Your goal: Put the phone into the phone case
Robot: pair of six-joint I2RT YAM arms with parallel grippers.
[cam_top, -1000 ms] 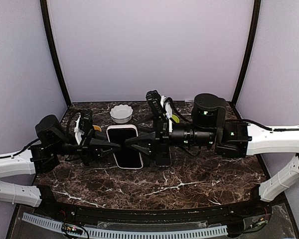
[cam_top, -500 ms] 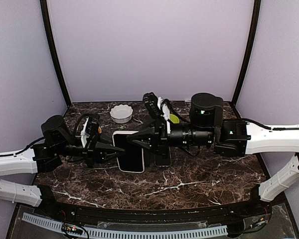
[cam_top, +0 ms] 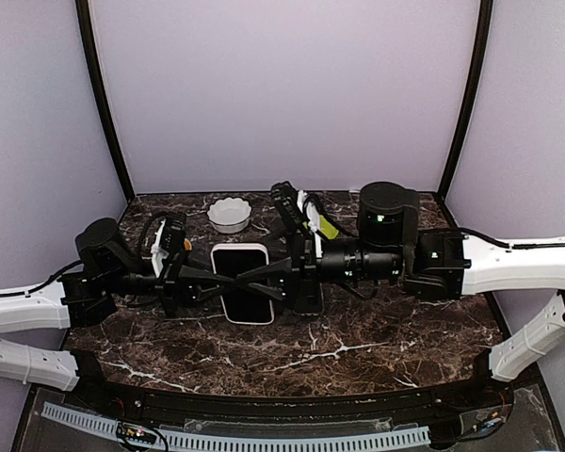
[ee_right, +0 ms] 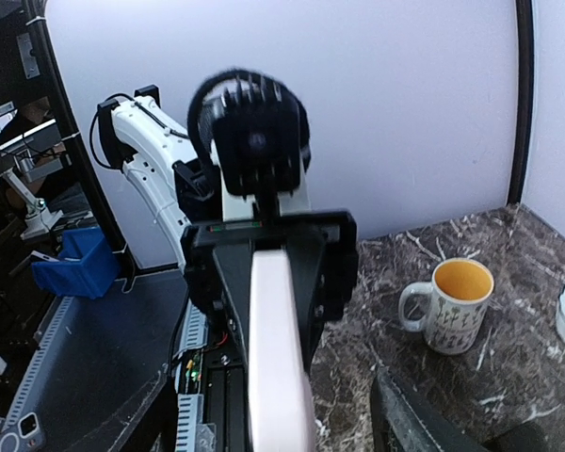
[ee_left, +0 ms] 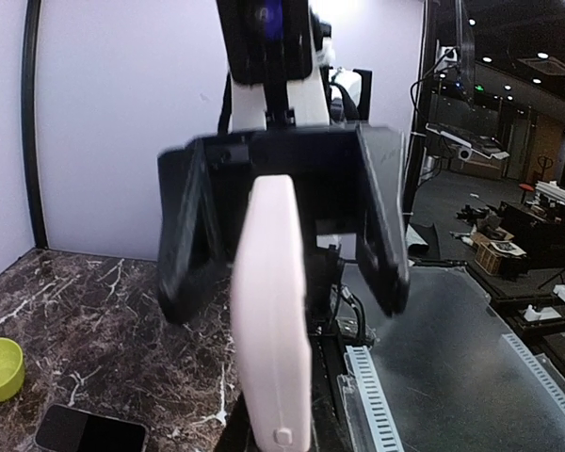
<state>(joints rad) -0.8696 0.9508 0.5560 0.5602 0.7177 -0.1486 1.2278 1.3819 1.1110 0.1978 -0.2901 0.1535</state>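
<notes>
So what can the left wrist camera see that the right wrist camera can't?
Only the left wrist camera shows the green bowl and the dark phone lying on the table. Only the right wrist camera shows the mug. Both show the white phone case edge-on in the middle.

A dark marble table (cam_top: 358,348) with white veins stood before a plain lavender wall (cam_top: 282,94). At its far edge, left of centre, sat a white scalloped bowl (cam_top: 229,215). A small yellow-green bowl (ee_left: 0,367) lay farther right, also on the far side. A patterned white mug (ee_right: 449,306), yellow-orange inside, stood upright towards the left.
</notes>
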